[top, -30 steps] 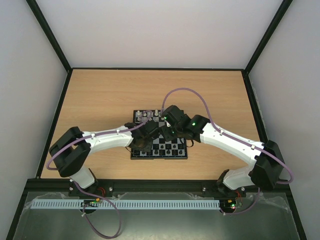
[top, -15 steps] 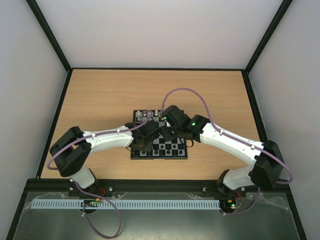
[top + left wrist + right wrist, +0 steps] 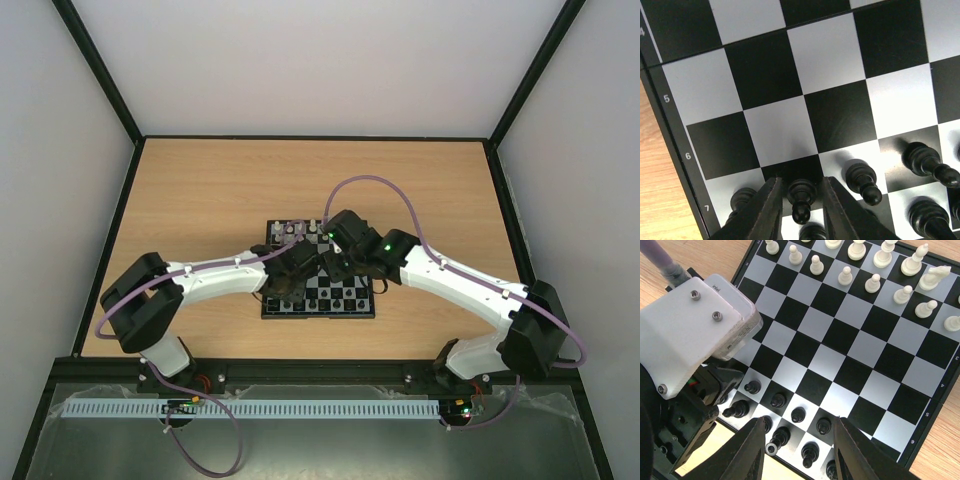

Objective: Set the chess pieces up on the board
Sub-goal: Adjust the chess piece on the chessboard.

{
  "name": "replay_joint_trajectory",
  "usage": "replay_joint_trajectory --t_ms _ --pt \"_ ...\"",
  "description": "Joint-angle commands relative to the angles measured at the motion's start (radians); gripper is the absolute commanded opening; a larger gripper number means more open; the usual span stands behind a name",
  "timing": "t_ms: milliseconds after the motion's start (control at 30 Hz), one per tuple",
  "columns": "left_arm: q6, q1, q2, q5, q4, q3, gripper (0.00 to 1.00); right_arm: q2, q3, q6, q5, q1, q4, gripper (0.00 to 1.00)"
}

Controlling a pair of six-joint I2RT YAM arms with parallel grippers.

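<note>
two arms (image 3: 220, 276) bent inward over board (image 3: 350, 298); left gripper (image 3: 801, 183) narrowly straddles black pawn (image 3: 801, 197), right gripper (image 3: 799, 429) wide, empty.

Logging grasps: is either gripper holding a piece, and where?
Apparently neither. Left fingers flank a black pawn with gaps either side; right gripper is open, empty.

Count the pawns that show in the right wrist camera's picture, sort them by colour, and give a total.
White pawns: 8 (the last one is cut off by the picture's right edge)
Black pawns: 4 showing; more may be hidden
Total: 12
</note>
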Motion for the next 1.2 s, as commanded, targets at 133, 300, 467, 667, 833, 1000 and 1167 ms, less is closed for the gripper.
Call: replay_joint_trajectory --t_ms 133,300,467,667,833,1000,1167 --pt "-0.009 -0.008 -0.038 -0.024 -0.046 0.047 0.33 0.009 -0.015 0.003 -0.007 -0.004 -0.012 0.38" --pt "-0.015 -0.007 -0.074 -0.044 -0.067 0.067 0.38 0.006 -0.014 0.003 -0.003 -0.004 -0.013 0.38" --pt "-0.019 -0.007 -0.118 -0.079 -0.085 0.085 0.42 0.005 -0.011 0.003 0.004 -0.005 -0.013 0.39" --pt "-0.025 -0.007 -0.191 -0.139 -0.091 0.091 0.5 0.006 -0.009 0.007 0.022 -0.004 -0.015 0.45" --pt "-0.023 -0.007 -0.268 -0.197 -0.069 0.077 0.57 0.008 -0.002 0.009 0.049 -0.004 -0.019 0.6" --pt "0.017 0.001 -0.318 -0.249 -0.027 0.08 0.69 0.012 0.018 0.009 0.079 -0.005 -0.026 0.77" --pt "0.045 0.027 -0.336 -0.234 0.012 0.049 0.71 0.015 0.019 0.017 0.038 -0.005 -0.043 0.52"
